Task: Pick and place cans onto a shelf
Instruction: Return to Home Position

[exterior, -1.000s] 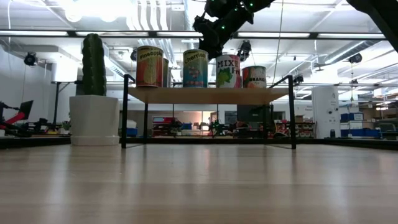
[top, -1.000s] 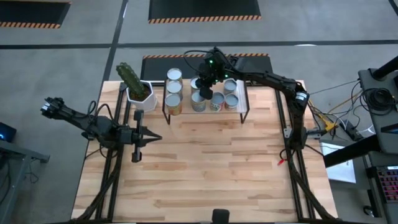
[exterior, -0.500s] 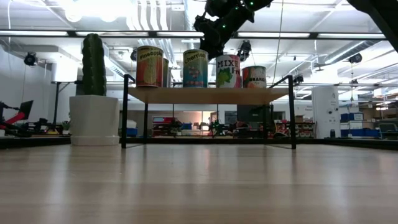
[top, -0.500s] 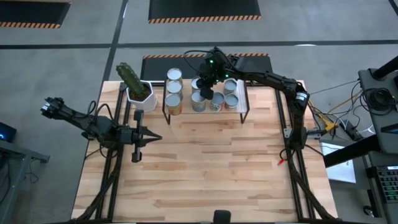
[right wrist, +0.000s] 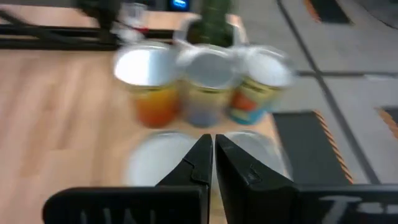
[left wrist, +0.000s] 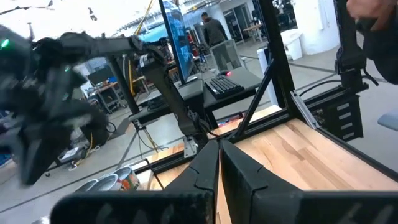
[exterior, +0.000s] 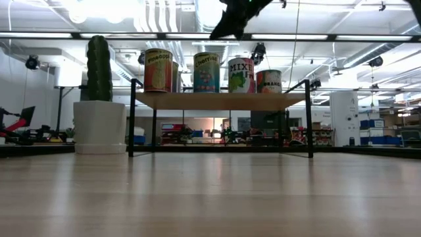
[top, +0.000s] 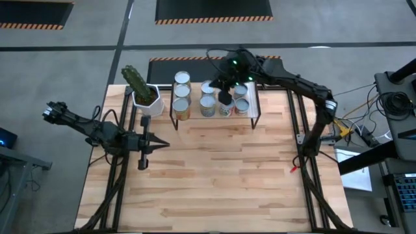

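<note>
Several cans with shiny round tops stand upright on the shelf, a low rack with a wooden board at the table's far edge. In the low view a row of labelled cans stands on that board. My right gripper hangs shut above the cans, touching nothing; in the low view only its tip shows at the top. In its wrist view the shut fingers point down at the can tops. My left gripper waits shut over the table's left part, holding nothing.
A white pot with a green cactus stands left of the shelf at the far edge. The wooden tabletop spreads out in front of the shelf. Black frame legs run along both sides of the table.
My right gripper has risen from just above the cans and drawn back a little toward the table's right edge, staying shut. In the low view it has climbed almost out of the picture. The cans stand where they were.
</note>
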